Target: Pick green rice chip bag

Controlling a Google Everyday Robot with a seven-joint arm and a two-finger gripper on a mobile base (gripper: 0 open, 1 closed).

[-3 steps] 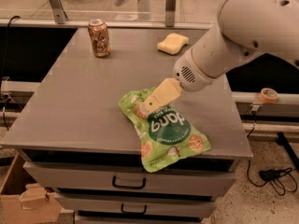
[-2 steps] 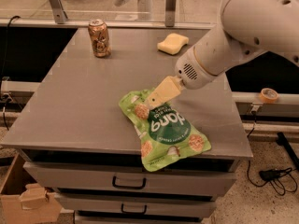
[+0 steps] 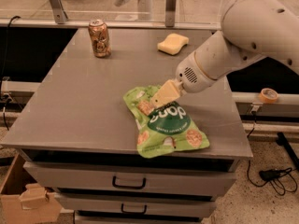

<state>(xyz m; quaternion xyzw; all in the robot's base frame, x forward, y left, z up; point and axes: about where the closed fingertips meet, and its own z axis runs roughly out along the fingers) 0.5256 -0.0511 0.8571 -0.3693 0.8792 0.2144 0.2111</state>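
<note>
The green rice chip bag (image 3: 170,125) lies near the table's front edge, right of the middle. It is bright green with a dark green circle, white lettering and tan chip pictures. My gripper (image 3: 159,98) comes in from the right on a white arm (image 3: 243,41) and sits on the bag's upper part. Its cream fingers (image 3: 164,93) are closing on the bag's top. The bag's lower end rests at the table's front edge.
A copper-coloured drink can (image 3: 99,38) stands at the table's back left. A yellow sponge (image 3: 172,44) lies at the back middle. The grey table (image 3: 74,106) has drawers below. A tape roll (image 3: 268,95) sits on a ledge to the right, and a cardboard box (image 3: 28,197) stands at lower left.
My gripper has shifted slightly right on the bag. The bag's lower end has drawn back from overhanging the front edge. Can and sponge have not moved.
</note>
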